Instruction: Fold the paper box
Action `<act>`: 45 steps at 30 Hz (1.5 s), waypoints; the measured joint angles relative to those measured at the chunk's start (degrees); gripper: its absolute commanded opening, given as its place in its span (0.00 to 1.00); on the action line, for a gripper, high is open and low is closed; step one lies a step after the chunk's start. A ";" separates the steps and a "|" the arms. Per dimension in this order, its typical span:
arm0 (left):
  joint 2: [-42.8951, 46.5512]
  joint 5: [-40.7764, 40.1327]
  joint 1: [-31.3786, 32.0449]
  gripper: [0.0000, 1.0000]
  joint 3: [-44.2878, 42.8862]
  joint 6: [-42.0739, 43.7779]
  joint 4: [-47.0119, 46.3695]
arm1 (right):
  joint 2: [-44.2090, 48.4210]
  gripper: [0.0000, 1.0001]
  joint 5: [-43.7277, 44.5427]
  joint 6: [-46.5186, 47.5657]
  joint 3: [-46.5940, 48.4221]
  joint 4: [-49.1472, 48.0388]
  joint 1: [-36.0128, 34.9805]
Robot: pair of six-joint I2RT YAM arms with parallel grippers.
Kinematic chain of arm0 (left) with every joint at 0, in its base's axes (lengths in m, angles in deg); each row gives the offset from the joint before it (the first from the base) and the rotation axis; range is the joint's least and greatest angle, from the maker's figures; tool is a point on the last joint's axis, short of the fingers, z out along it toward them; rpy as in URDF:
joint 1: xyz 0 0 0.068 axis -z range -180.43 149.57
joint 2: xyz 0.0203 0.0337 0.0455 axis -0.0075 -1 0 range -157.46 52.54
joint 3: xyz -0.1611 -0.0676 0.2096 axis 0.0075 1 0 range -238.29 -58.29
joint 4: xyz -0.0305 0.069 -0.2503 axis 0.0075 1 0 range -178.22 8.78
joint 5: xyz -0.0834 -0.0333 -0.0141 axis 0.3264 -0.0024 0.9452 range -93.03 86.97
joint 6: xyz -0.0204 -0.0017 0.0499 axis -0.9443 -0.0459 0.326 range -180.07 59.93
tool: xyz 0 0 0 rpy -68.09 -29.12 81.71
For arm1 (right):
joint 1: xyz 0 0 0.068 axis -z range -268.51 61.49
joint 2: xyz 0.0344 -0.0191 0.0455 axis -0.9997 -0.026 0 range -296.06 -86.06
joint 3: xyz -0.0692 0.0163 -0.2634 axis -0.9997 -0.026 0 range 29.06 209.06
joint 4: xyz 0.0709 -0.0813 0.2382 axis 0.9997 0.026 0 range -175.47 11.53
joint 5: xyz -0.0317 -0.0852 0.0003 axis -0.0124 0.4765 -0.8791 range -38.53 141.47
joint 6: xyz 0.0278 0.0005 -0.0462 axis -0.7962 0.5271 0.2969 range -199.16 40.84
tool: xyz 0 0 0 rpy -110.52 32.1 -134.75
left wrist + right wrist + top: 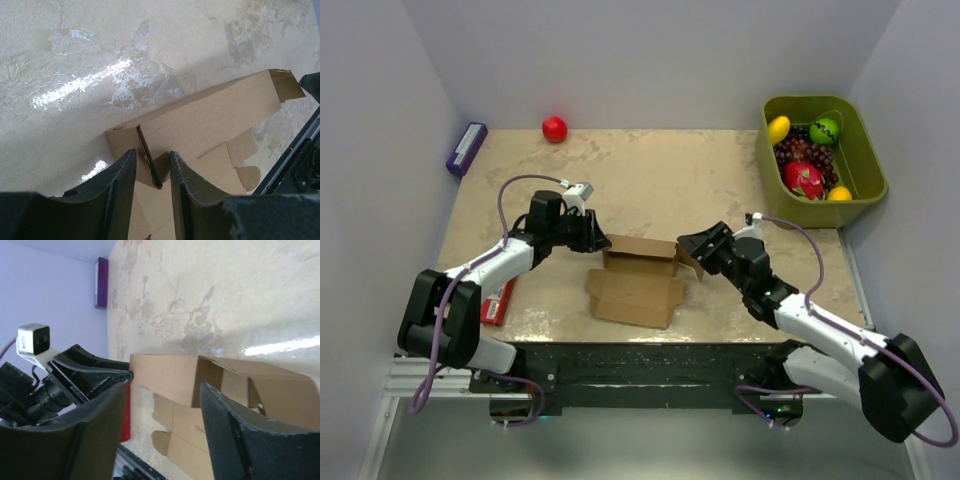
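Mid-fold: L hand point(151, 155) straddles paper box point(638, 280) end flap, clamp cannot tell; R hand point(166, 384) spread apart at opp. end, next likely req. closing there.

Bright, even overhead light leaves glare streaks on the table point(80, 87).

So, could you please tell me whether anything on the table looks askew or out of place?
Only mildly. The paper box is half-formed: its far part stands up while the near panel lies flat, and the right end flap hangs open. A flat red box lies partly hidden by the left arm.
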 measured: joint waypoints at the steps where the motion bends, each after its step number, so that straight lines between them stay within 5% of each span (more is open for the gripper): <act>1: 0.00 0.02 0.00 0.37 0.00 0.00 0.00 | 2.03 0.48 1.27 1.40 0.00 2.32 -0.31; 6: -0.09 0.07 0.00 0.37 0.00 -0.02 -0.04 | 6.56 0.29 10.84 8.57 3.21 15.19 -7.39; 12: -0.11 0.09 0.00 0.37 0.00 -0.02 -0.04 | -1.49 0.12 17.62 14.91 10.73 23.58 -17.16; 19: -0.09 0.04 0.00 0.37 0.00 0.00 -0.02 | -15.72 0.08 21.18 18.38 17.27 30.10 -17.53; 25: -0.09 0.04 0.00 0.37 0.00 0.02 0.00 | -17.55 0.08 22.69 19.47 17.62 31.47 -13.97; 45: -0.09 0.04 0.00 0.37 0.00 0.02 0.00 | -23.52 0.06 14.36 19.58 13.38 13.94 -9.42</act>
